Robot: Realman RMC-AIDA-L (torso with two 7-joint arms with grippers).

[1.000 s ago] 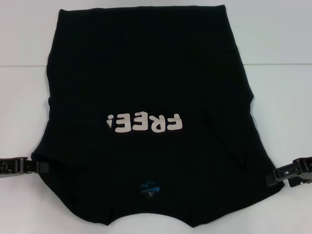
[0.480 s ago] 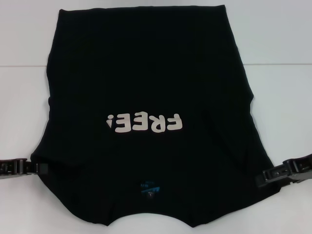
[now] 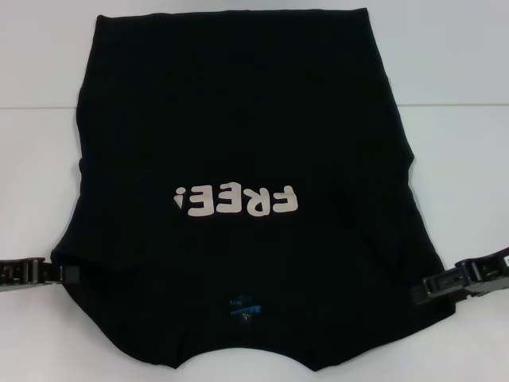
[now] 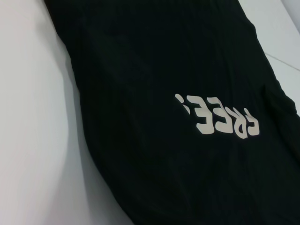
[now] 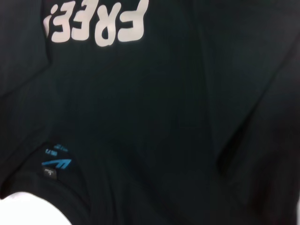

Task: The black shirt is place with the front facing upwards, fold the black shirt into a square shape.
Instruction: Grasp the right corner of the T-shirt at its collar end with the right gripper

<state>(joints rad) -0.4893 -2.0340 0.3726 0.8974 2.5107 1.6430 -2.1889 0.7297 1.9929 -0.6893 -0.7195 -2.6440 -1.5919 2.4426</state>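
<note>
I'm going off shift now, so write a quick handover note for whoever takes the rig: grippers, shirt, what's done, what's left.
Left gripper: low at the left edge of the black shirt, near the sleeve.
Right gripper: low at the shirt's right edge, tips over the cloth. Whether either has a grip cannot be told.
Shirt: lying flat on the white table, front up, FREE! lettering showing, neck label at the near end.
Done: sides folded in over the front.
Left: the rest of the folding into a square.

Light: bright, even, overhead; white table (image 3: 461, 159) near blown out.
Shadows: soft, thin along black shirt (image 3: 238, 143) edges.
Focus: right wrist view blurred; head view slightly soft.
</note>
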